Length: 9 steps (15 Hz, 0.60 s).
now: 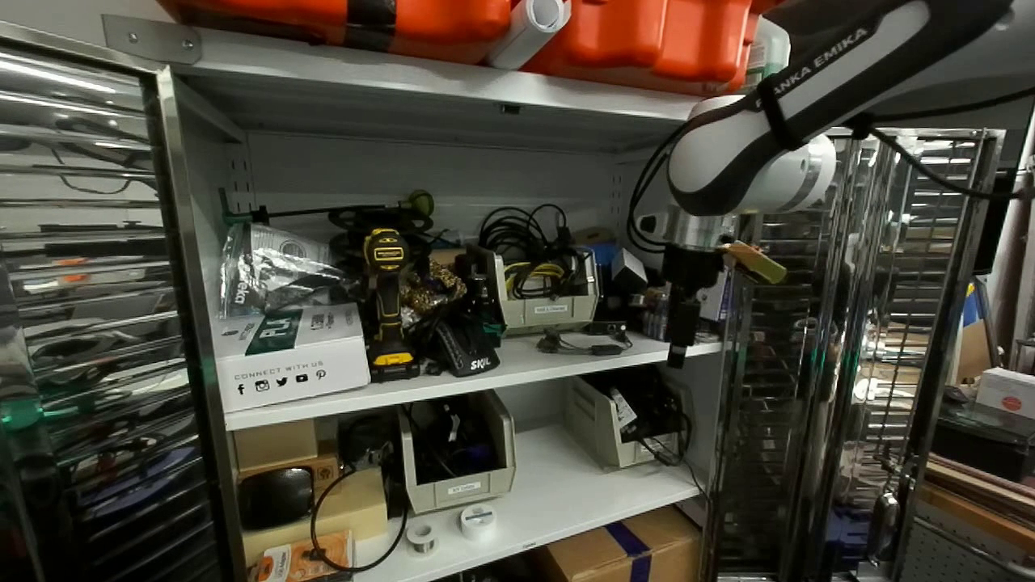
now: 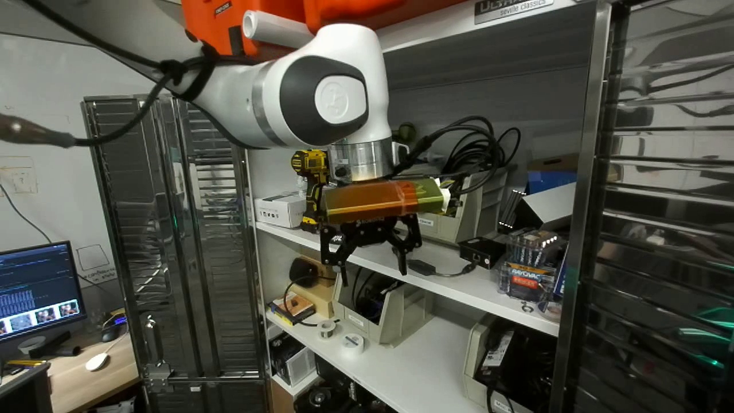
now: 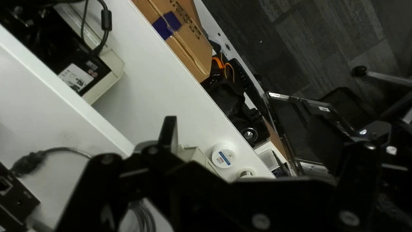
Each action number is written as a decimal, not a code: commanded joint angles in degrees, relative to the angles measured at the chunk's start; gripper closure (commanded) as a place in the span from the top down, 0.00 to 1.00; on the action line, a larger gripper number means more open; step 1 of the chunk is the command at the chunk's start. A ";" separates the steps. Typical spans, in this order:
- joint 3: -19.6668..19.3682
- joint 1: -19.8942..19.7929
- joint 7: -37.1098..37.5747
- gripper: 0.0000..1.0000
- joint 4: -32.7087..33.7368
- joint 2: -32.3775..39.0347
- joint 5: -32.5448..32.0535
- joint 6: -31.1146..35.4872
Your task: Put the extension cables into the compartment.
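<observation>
Dark grey floor (image 3: 322,51) spreads below; shiny louvred doors (image 1: 97,323) flank the wide, pale metal compartment (image 1: 453,170). Its white bench (image 1: 525,364), a shelf board, carries a labelled grey bin (image 1: 517,315). Before it hangs the claw (image 2: 374,276), fingers wide apart. Above the bin's rim, inside the compartment, the extension cables (image 1: 505,230) show as thin black cords in loose coils.

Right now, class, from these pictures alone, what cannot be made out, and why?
Lower part of the thin black loosely coiled cords: hidden in an exterior view by the pale grey plastic bin.
Bright orange plastic cases: tops cut off by the top edge in both exterior views.
Flat black monitor: text too small to read in an exterior view.
Grey curved strands: wrist view, mostly hidden by the blurred black gripper; source unclear.
</observation>
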 commanded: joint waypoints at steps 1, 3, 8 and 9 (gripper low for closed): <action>2.74 -1.63 -11.18 1.00 12.33 10.70 1.71 -1.39; 4.13 -2.68 -15.61 1.00 18.50 15.64 1.15 -2.53; 6.41 -5.39 -21.87 1.00 33.17 25.36 -0.21 -5.34; 6.68 -5.78 -22.58 1.00 36.08 27.03 -0.29 -6.24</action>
